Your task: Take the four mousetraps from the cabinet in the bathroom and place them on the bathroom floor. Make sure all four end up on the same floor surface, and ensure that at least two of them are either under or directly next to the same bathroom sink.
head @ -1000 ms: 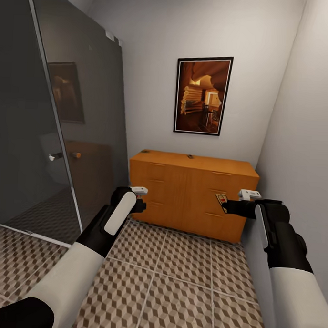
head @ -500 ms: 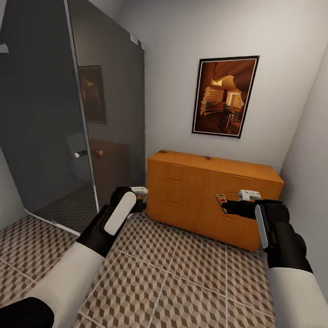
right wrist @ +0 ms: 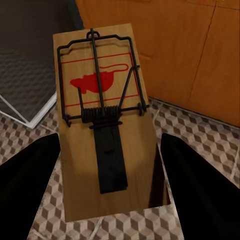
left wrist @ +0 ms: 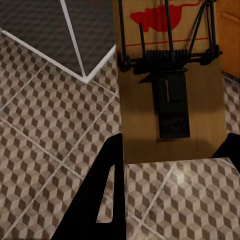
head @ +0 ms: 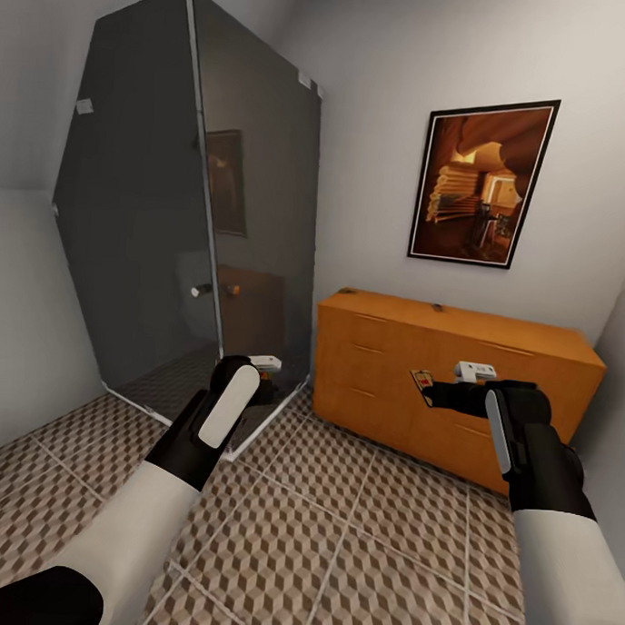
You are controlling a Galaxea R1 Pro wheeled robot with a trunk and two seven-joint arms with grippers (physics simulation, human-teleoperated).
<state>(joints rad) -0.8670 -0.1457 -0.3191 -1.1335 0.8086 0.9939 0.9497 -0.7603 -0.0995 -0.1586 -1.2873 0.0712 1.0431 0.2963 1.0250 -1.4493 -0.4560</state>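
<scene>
The bathroom floor (head: 339,541) has cube tiles. A dark glass shower (head: 189,216) stands beside the cabinet (head: 455,382). Each arm's jaws are clamped on a mousetrap: left mousetrap (left wrist: 170,90), right mousetrap (right wrist: 102,125).

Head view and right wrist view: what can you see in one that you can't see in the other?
In the head view: a framed picture, the white walls, both arms, the left gripper, and a small dark thing on the cabinet top.

In the right wrist view, up close: the mousetrap's red mouse shape, black wire bar and spring.

In both: the right gripper holding that mousetrap, the orange cabinet, the dark glass shower and the cube-pattern floor.
</scene>
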